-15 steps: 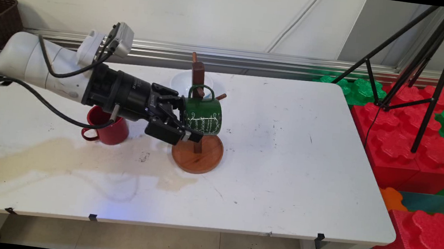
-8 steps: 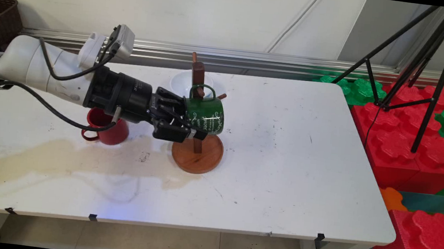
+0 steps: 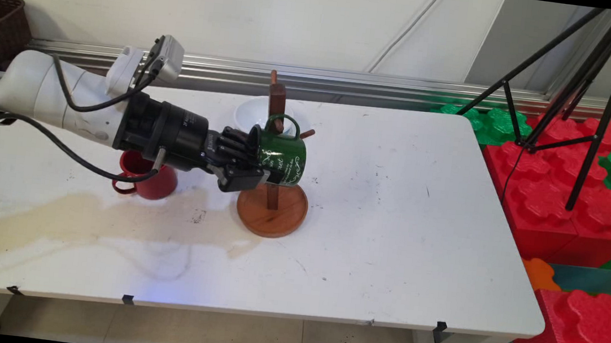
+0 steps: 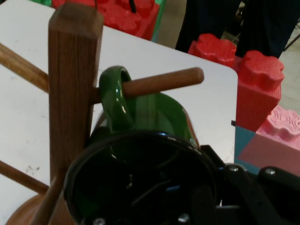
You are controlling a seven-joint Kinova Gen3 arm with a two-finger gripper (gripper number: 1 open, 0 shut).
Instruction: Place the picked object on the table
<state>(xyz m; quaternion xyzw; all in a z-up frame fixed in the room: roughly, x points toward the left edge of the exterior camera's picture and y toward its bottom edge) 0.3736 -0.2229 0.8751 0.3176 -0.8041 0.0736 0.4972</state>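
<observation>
Gripper (image 3: 260,173) clamps the rim of green mug (image 3: 280,156), one finger inside the mouth. Mug handle is threaded on a peg of wooden mug tree (image 3: 270,213) around the middle of the table's (image 3: 388,248) depth. Mug is judged rigid, glossy, chip-prone; rim hold suits

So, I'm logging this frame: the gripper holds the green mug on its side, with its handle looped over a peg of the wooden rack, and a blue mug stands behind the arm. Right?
Nearly. The mug behind the arm is a red mug, not blue; the main view shows it. The rest stands: the gripper holds the green mug on its side, handle over a peg of the wooden rack.
</observation>
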